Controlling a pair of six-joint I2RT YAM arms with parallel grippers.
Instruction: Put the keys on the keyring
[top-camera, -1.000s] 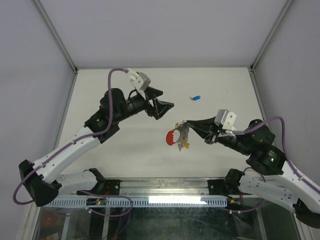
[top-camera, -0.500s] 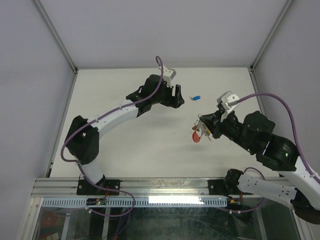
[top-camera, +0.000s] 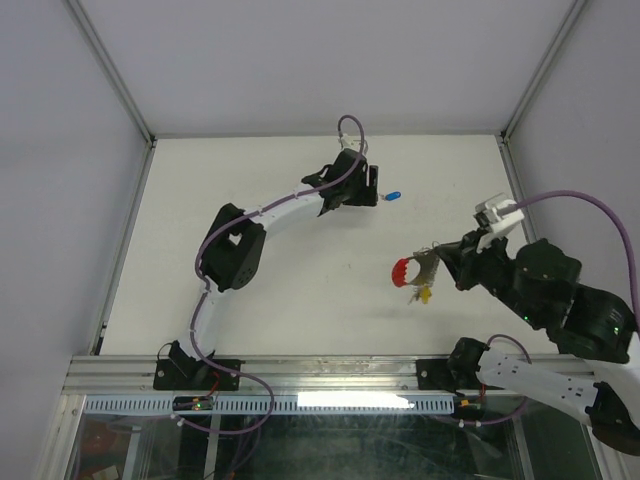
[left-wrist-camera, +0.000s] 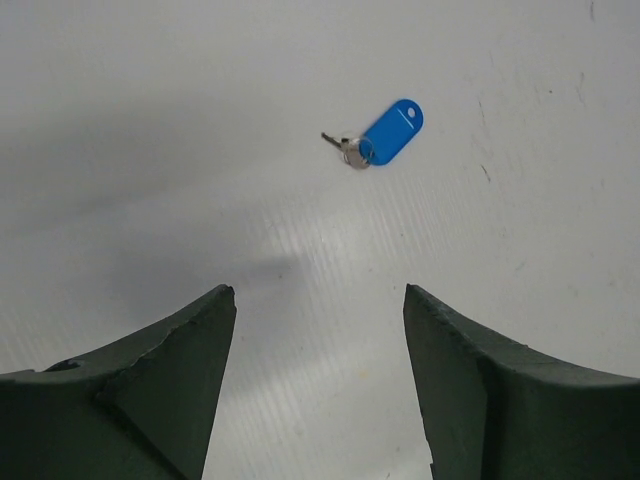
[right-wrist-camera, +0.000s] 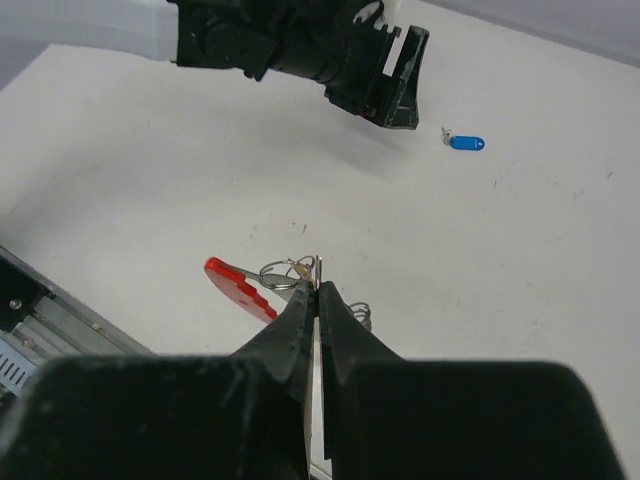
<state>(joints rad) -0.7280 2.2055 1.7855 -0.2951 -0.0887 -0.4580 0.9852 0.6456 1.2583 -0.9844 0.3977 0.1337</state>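
A blue-headed key (left-wrist-camera: 395, 132) lies alone on the white table, just ahead of my left gripper (left-wrist-camera: 318, 295), which hovers open and empty above it. From above, that gripper (top-camera: 373, 189) is just left of the blue key (top-camera: 394, 196) at the far middle. My right gripper (right-wrist-camera: 318, 287) is shut on the thin silvery keyring (right-wrist-camera: 288, 270), held above the table. A red-headed key (right-wrist-camera: 238, 285) hangs from the ring on the left. From above, the red key (top-camera: 402, 270) and a yellow one (top-camera: 421, 294) dangle left of the right gripper (top-camera: 442, 266).
The table (top-camera: 280, 280) is a plain white sheet with grey walls on three sides. The left arm (top-camera: 270, 212) stretches diagonally across its left half. A metal rail (top-camera: 330, 372) runs along the near edge by the arm bases.
The left arm has swung out and reached far across to the blue key. The right gripper has carried the ring with the red and yellow keys to the right.
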